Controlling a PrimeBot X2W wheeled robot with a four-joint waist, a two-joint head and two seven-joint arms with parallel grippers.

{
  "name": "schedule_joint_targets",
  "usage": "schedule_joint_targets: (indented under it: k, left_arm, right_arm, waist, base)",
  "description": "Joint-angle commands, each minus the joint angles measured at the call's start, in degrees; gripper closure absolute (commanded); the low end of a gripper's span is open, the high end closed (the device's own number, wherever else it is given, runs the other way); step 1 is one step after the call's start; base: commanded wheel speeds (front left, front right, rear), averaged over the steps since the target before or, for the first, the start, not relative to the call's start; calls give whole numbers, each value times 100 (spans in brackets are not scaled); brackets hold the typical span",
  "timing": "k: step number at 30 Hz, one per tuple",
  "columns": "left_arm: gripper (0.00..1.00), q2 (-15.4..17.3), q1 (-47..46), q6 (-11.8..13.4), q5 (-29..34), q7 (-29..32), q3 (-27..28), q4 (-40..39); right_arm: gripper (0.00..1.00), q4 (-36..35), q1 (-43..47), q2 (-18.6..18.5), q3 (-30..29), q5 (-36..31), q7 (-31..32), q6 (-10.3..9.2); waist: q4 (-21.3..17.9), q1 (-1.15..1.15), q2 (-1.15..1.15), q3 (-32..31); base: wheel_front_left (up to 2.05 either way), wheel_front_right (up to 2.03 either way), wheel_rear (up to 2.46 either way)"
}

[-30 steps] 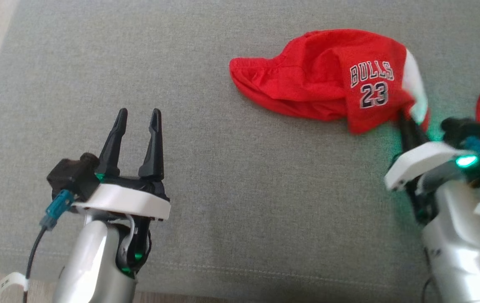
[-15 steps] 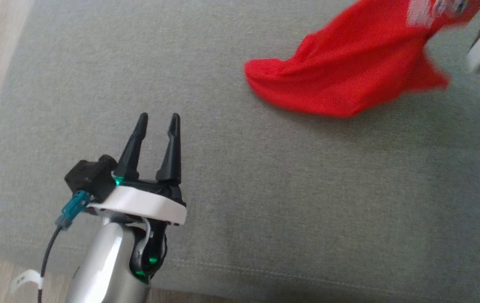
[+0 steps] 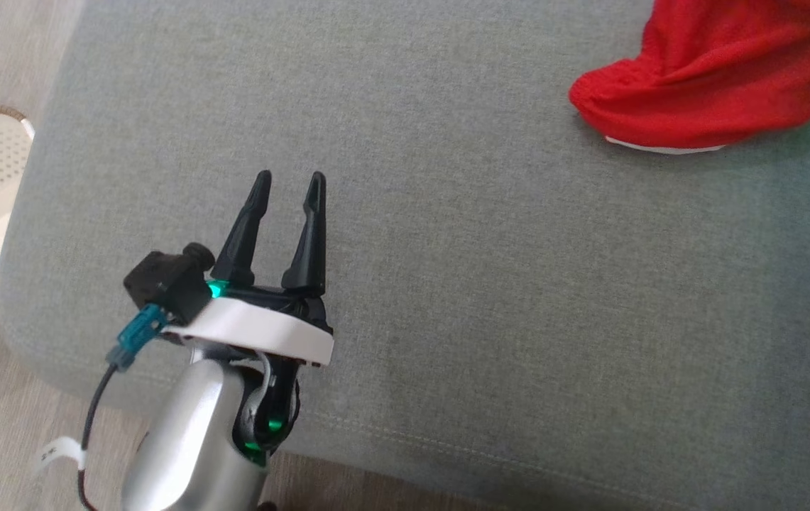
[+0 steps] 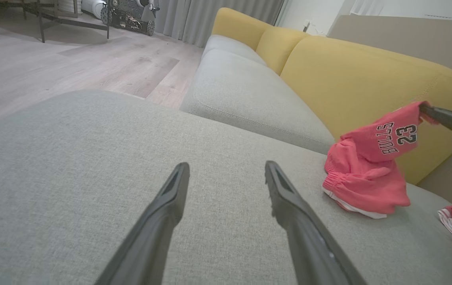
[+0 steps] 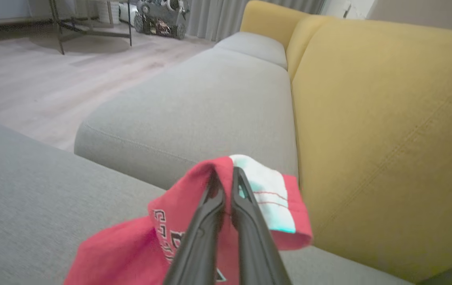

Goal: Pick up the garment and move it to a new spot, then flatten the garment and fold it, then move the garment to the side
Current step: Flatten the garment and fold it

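Lifted since a second ago, the garment (image 3: 710, 85) hangs from the clenched right tool (image 5: 224, 174), lower end resting on the grey cushion (image 3: 447, 213); left tool (image 3: 289, 177) released, well apart. Advise clearing the cushion before carrying.

Seen on the left claw (image 3: 289, 177): two long black fingers (image 3: 309, 234) tapering to points, set on a white oval collar (image 3: 255, 335) above a silver forearm (image 3: 184, 440). Carries a black camera block (image 3: 167, 280), a teal connector (image 3: 136, 337), a black cable (image 3: 92, 411) and a white tag (image 3: 58, 451). Glows green at the wrist. Same slim dark fingers on the right claw (image 5: 225, 174).
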Motion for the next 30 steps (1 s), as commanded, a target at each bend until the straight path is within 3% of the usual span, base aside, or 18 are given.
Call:
schedule_joint_targets:
  k: [1, 10, 17, 23, 30]
  left_arm:
    - [0, 55, -185, 23, -39, -35, 127, -196]
    - [0, 55, -221, 7, 62, -35, 126, -129]
    - [0, 54, -180, -49, 131, -35, 246, -67]
    - [0, 54, -152, -87, 75, -35, 313, 23]
    - [0, 54, -183, -87, -78, -35, 438, 241]
  right_arm:
    - [0, 16, -241, -95, -67, -118, -101, -5]
    - [0, 984, -270, 199, -419, -418, -609, -5]
    - [0, 1015, 76, 788, -344, -34, -1337, -5]
    - [0, 382, 1060, 1250, -138, 781, -1811, -5]
    - [0, -1235, 2898, 1556, -109, 1451, -1999, -5]
  waist:
    - [41, 0, 0, 55]
    - [-313, 0, 0, -103]
    - [-944, 0, 0, -469]
    - [-1549, 0, 0, -758]
    - [-2154, 0, 0, -865]
  base:
    - [0, 0, 0]
    - [0, 0, 0]
    - [0, 0, 0]
    - [0, 0, 0]
    - [0, 0, 0]
